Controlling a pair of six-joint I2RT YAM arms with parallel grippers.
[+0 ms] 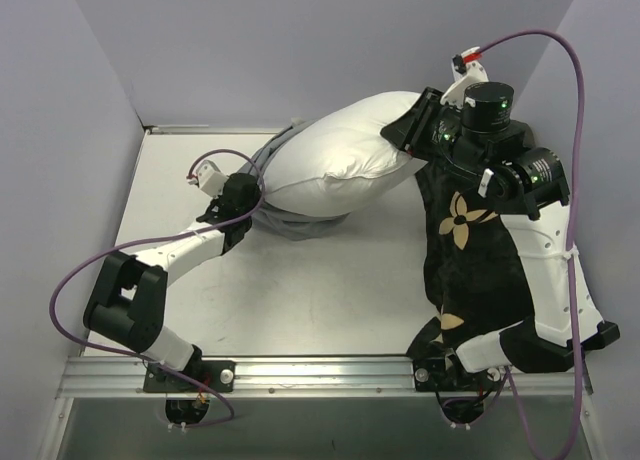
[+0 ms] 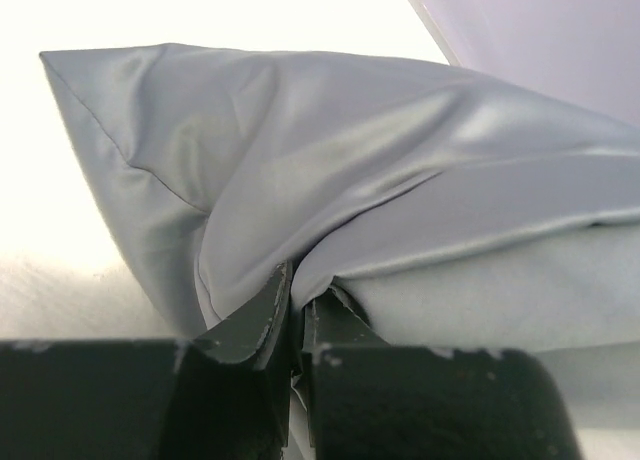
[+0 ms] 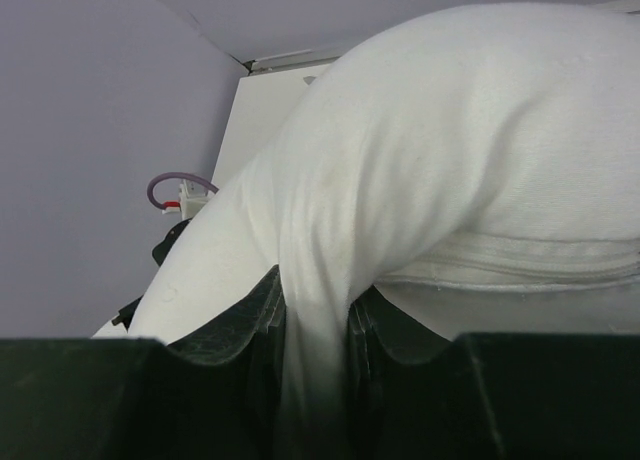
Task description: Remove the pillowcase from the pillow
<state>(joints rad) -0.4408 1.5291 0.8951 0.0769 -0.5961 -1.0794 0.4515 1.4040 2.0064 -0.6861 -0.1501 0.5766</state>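
The white pillow (image 1: 340, 158) lies raised across the back of the table, mostly bare. The grey pillowcase (image 1: 272, 160) is bunched round its left end and underneath it. My left gripper (image 1: 252, 202) is shut on a fold of the pillowcase (image 2: 300, 170), with the fabric pinched between the fingers (image 2: 255, 315). My right gripper (image 1: 412, 132) is shut on a bunch of the pillow's white fabric (image 3: 420, 160) at its right end, holding that end off the table. The pillow's seam (image 3: 520, 265) shows just beside the fingers (image 3: 235, 315).
A black plush cushion with tan flower motifs (image 1: 470, 270) lies under my right arm at the right. Grey walls enclose the table (image 1: 300, 300) at the back and both sides. A purple cable (image 1: 75, 280) loops by the left arm.
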